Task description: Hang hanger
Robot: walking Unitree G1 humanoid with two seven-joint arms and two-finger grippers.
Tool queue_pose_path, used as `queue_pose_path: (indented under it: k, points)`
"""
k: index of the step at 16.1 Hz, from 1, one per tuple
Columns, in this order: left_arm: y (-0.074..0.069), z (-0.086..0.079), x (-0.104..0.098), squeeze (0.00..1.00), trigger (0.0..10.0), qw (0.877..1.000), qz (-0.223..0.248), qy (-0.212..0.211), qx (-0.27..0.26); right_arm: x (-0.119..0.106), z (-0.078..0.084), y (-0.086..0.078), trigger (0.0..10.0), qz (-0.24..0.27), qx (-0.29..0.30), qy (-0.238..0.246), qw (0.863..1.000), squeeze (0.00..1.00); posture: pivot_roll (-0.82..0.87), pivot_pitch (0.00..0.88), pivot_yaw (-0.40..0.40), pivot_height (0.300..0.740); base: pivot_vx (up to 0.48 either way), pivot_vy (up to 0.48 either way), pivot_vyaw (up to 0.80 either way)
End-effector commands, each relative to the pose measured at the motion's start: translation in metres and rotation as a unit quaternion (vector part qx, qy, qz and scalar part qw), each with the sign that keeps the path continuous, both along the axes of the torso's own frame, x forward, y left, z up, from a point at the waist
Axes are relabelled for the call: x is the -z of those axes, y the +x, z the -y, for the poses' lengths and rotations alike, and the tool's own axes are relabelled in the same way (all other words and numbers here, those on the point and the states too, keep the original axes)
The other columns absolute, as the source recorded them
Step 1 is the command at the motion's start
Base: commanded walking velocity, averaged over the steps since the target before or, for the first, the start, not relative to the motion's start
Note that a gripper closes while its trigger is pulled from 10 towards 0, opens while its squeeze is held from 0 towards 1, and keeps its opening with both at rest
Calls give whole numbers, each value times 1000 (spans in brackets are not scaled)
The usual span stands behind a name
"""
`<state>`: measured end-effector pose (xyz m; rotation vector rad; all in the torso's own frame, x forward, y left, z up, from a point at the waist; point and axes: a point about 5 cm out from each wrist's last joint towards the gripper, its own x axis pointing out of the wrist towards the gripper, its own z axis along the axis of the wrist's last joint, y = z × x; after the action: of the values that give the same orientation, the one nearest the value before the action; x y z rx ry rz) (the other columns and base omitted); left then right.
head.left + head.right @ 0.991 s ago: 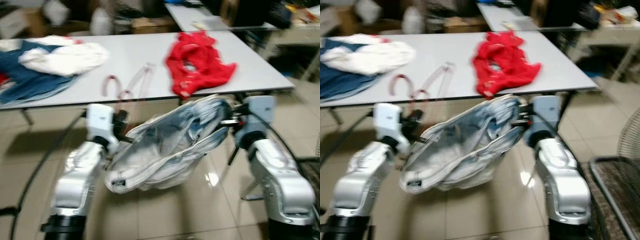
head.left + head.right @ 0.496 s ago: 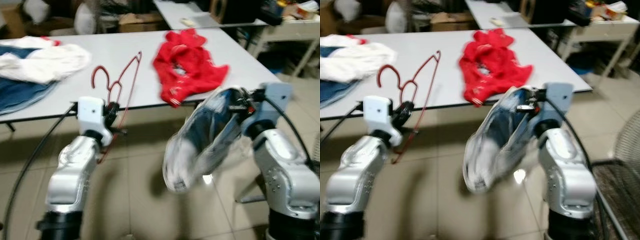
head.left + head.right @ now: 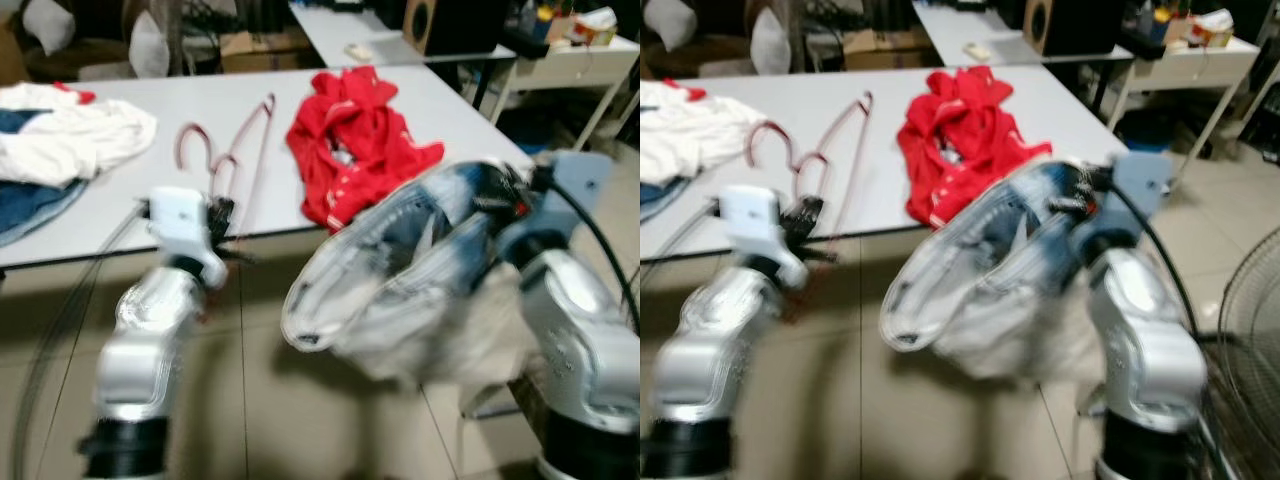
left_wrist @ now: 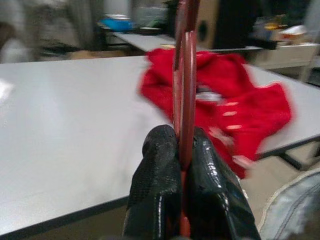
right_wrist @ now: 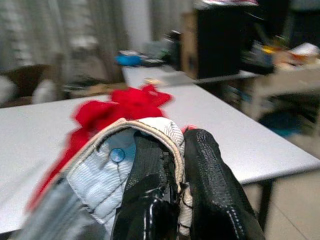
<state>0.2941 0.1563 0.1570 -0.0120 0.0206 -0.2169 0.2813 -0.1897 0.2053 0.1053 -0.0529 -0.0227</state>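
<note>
Left gripper is pinched tight on the thin red wire hanger over the white table's edge, right gripper clamped on a floppy light-blue denim garment.

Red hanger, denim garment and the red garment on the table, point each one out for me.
red hanger (image 4: 186,90), left wrist view, on its bar above the fingers.
denim garment (image 3: 400,270), left eye view, on its pale inner cloth.
red garment (image 3: 352,145), left eye view, on its crumpled middle.
</note>
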Motion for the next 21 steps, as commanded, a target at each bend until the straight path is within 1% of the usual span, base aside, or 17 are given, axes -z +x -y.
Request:
queue_pose_path:
  k: [1,5,7,11,12,18,21]
  points:
    - [0,-6,-1,0,10000,1000,-1,10,-9,-14,-6,0,10000,33,-22,3,999,0,-77,0,-22,740,345,0,0]
    - [-2,-5,2,0,10000,1000,-7,12,-6,-11,-9,0,10000,26,-26,4,999,0,-76,0,-28,740,347,0,0]
    - [-3,-4,2,0,10000,1000,-8,12,-6,-9,-7,1,10000,19,-22,10,1000,0,-74,0,-32,740,349,0,0]
    - [-4,-3,1,0,10000,1000,-5,13,-8,-8,-7,2,10000,15,-26,6,1000,0,-73,0,-42,740,350,0,-681]
    - [-4,-3,0,0,10000,1000,-2,15,-9,-9,-7,2,10000,17,-25,5,1000,0,-73,0,-43,740,349,0,0]
    - [-4,-10,-1,0,10000,999,4,19,-31,-11,-5,1,10000,24,-25,9,999,0,-67,0,-45,740,350,0,0]
    - [-4,-21,-2,0,10000,998,7,25,-59,-11,-6,1,10000,25,-27,13,999,0,-61,0,-47,740,349,0,0]
